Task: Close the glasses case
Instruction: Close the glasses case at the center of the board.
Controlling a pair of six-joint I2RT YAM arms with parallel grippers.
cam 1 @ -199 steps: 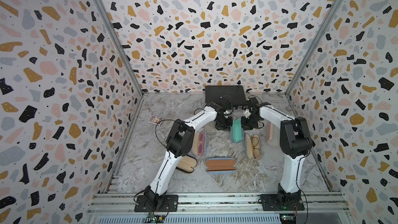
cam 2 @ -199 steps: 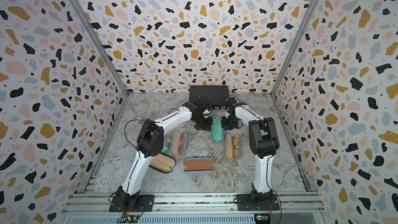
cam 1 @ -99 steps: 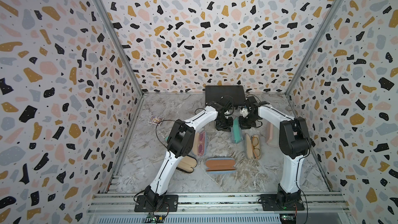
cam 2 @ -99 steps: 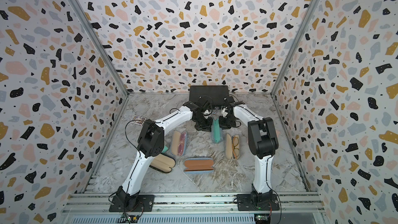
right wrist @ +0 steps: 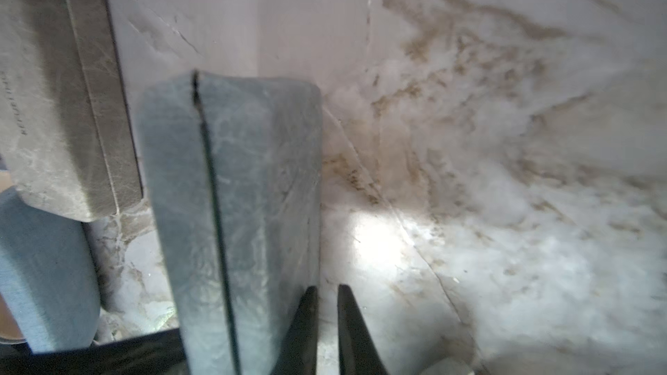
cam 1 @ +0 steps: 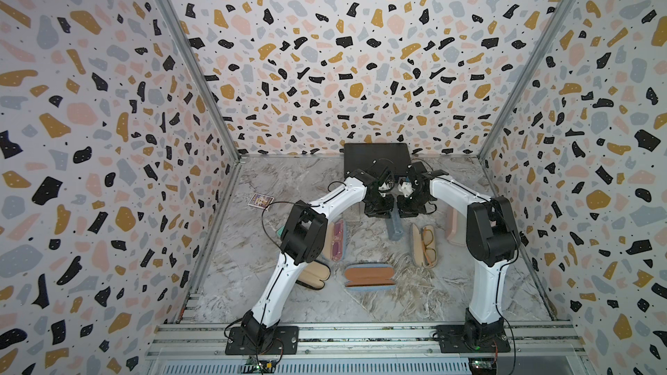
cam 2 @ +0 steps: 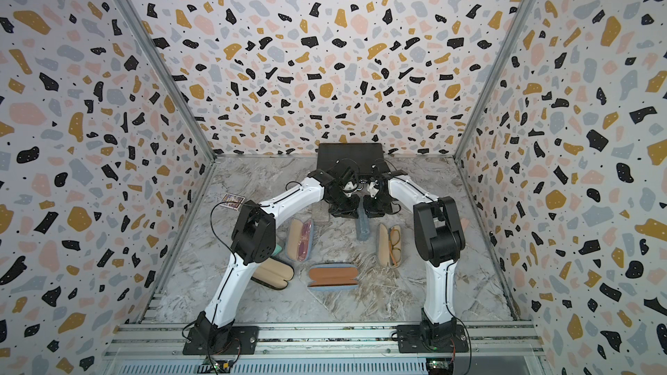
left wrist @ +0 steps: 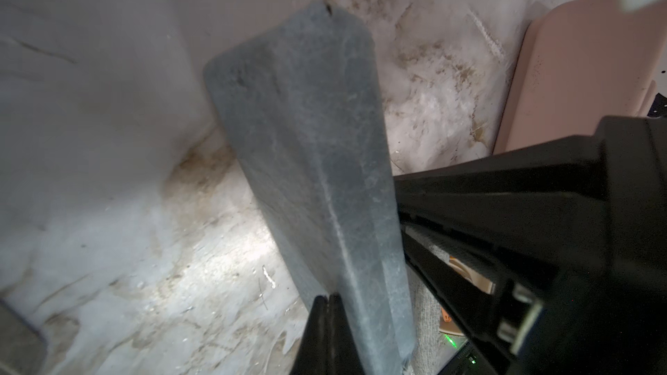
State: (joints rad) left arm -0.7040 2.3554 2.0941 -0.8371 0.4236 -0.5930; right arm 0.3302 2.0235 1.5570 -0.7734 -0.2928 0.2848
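Glasses case [right wrist: 234, 211] looks stiff and light, best pressed on its long sides — left gripper [left wrist: 327, 299] closed empty, right gripper [right wrist: 327, 289] slightly parted beside it.

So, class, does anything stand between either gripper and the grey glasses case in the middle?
Nothing visible does. The grey glasses case lies between the two arms. The wrist views show the left gripper and the right gripper directly beside its walls, with no other thing in between.
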